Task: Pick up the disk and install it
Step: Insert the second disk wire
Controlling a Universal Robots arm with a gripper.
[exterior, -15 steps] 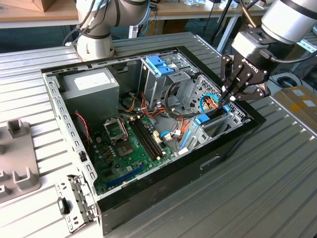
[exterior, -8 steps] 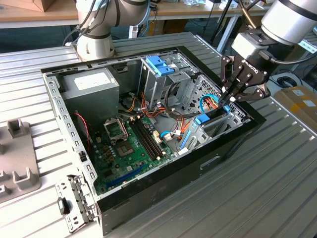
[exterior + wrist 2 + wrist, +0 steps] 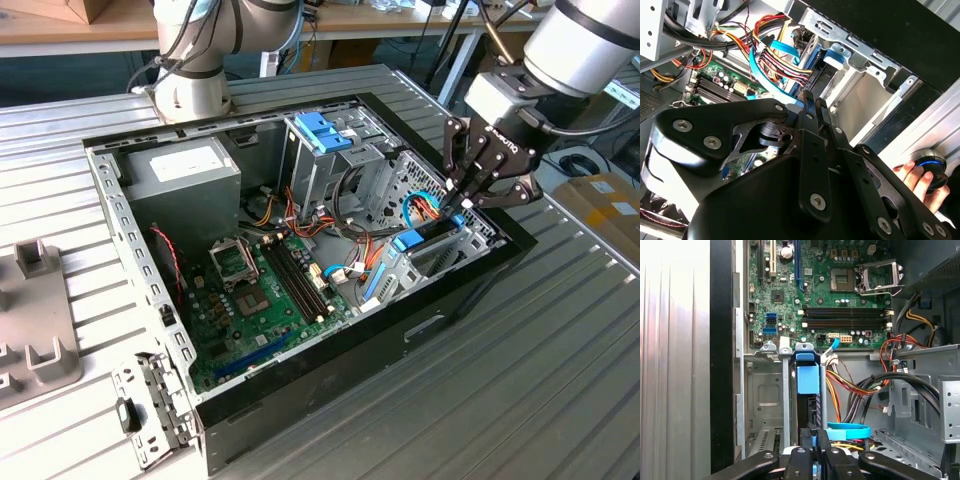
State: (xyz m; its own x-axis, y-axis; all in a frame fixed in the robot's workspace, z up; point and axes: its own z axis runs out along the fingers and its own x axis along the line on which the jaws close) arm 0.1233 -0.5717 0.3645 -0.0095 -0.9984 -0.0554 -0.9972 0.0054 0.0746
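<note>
- Open computer case (image 3: 150, 300) lying on its side on a ribbed metal desk (image 3: 520, 380); motherboard (image 3: 265, 300), grey power supply (image 3: 185, 175) and cable bundles (image 3: 320, 215) exposed inside.
- Gripper (image 3: 462, 203) down at the drive cage (image 3: 440, 255), at the case end toward the exterior view's right.
- Disk (image 3: 807, 405) standing on edge in a cage slot, blue bracket (image 3: 807, 377) on its end facing the motherboard; in the exterior view, a dark slab with a blue tab (image 3: 428, 235) just below the jaws.
- Jaws pressed near together, pinching the disk's outer edge: fingertips (image 3: 812, 437) meeting on the thin dark edge in the first wrist view, black finger links (image 3: 812, 150) drawn close in the second wrist view.
- Pick-up done, judging by the disk already held upright in the cage rather than lying on the desk.
- Insertion well under way: most of the disk sunk between the cage walls, grip not yet let go.
- Full seating not confirmable; whether the bracket has latched is hidden by the cage metal.
- Neighbouring slot (image 3: 765, 405) bare, grey sheet metal visible.
- Second blue caddy (image 3: 322, 132) sitting in the upper bay near the case middle, well apart from the work.
- Blue flat cable loop (image 3: 850, 431) lying just beside the disk, close to the jaws but not caught, as far as visible.
- A person's hand (image 3: 917, 177) resting on a round blue-ringed knob (image 3: 931, 167) outside the case, in the second wrist view.
</note>
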